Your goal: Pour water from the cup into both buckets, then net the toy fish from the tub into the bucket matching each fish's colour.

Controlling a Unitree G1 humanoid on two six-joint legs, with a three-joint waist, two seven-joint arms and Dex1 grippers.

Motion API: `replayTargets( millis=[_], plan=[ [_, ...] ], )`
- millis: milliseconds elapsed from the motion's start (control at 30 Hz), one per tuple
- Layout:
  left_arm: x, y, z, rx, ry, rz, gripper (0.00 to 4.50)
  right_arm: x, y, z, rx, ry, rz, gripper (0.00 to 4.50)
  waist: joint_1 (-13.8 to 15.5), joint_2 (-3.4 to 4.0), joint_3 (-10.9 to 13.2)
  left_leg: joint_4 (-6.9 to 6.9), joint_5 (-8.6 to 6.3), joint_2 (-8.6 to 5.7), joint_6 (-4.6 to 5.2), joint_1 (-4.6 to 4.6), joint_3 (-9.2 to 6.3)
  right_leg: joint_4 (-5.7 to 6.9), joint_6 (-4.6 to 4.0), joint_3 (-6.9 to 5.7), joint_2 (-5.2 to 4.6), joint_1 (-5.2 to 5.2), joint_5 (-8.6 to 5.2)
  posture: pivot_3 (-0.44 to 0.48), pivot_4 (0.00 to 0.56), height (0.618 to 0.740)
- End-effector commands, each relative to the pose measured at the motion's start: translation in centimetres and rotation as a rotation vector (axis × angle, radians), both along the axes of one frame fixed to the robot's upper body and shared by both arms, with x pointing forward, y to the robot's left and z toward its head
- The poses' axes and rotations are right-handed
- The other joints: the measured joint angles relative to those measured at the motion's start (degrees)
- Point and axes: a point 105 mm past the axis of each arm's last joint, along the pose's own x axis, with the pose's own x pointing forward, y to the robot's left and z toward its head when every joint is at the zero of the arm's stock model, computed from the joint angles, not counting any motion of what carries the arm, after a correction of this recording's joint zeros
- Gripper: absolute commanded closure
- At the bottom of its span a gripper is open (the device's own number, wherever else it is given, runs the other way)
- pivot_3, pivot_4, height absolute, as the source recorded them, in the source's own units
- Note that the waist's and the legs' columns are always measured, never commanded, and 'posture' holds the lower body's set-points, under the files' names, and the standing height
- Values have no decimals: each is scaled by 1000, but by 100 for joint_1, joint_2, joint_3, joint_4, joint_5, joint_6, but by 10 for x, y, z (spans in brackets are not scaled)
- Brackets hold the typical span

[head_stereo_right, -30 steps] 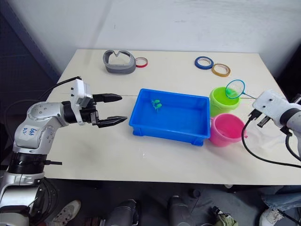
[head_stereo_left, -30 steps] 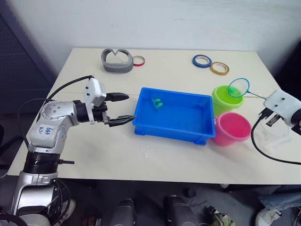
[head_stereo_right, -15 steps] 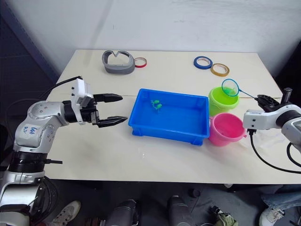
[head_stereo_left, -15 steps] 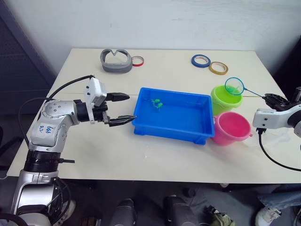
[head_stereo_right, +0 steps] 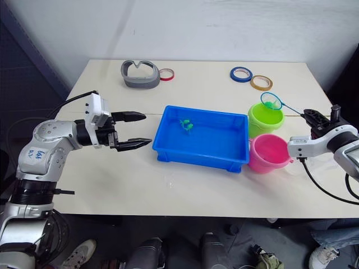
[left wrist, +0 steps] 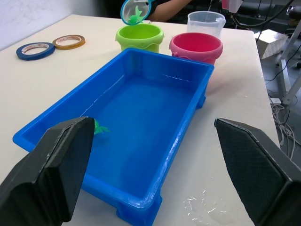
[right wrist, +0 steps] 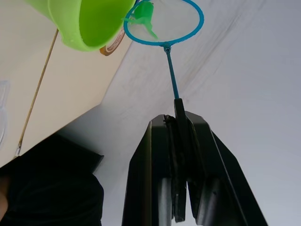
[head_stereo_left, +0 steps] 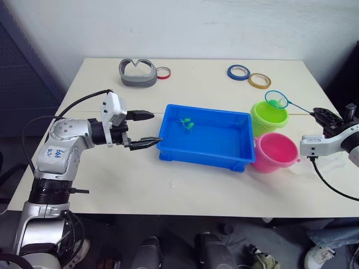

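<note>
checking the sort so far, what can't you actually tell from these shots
- Pink bucket: its floor is hidden by its own wall in the eye views, so fish inside cannot be counted.
- Green bucket: the net hoop, carrying a green fish, covers part of the opening.
- Water levels in both buckets: unreadable.
- Cup: partly behind the pink bucket in the left wrist view.

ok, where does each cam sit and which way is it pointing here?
Left and right eye views: on the head, looking forward and down over the table; both arms show, left gripper by the blue tub.
Left wrist view: on the left wrist, looking along its open fingers across the tub toward the green bucket and pink bucket.
Right wrist view: on the right wrist, looking along the right gripper, shut on the net.
Shared: both wrist views see the green bucket and the green fish in the net.
</note>
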Motion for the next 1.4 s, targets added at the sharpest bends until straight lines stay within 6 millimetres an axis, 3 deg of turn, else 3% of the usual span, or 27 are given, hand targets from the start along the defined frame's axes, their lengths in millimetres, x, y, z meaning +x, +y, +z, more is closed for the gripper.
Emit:
replayTargets(
  millis=[33,400,700,900,1100,1300,1400],
  plan=[
    [-1,-2,12,1,-55,-11,41,-3,2,13,-90,-63,24,4500,0,0,0,0,0,0,0,0,1,-1,0,0,0,0,0,0,150,740],
    [0,-2,14,6,-60,-15,41,-5,6,10,-147,-128,29,4500,-7,0,0,2,2,1,2,9,20,4,0,0,5,0,0,0,150,740],
    [2,-4,14,3,-63,-25,41,-10,10,-7,-196,-170,38,4500,-3,0,0,4,3,-1,3,9,22,6,0,2,5,0,0,0,150,740],
    [3,-6,14,2,-62,-36,41,-9,8,1,-164,-227,6,4500,-11,0,0,4,4,0,4,13,30,8,0,4,10,0,0,0,150,740],
    [5,7,20,10,-69,-1,41,-9,32,27,239,-183,65,4500,-27,-1,0,5,4,2,4,13,31,9,0,4,11,0,0,0,150,740],
    [6,29,23,30,-70,66,41,-9,54,44,663,9,102,4500,-40,-1,0,8,3,9,5,15,25,13,3,1,16,5,2,0,150,740],
    [5,34,24,26,-65,83,41,-13,71,36,871,210,136,4500,-12,0,0,9,2,8,7,13,17,14,4,0,8,5,2,0,150,740]
  ],
)
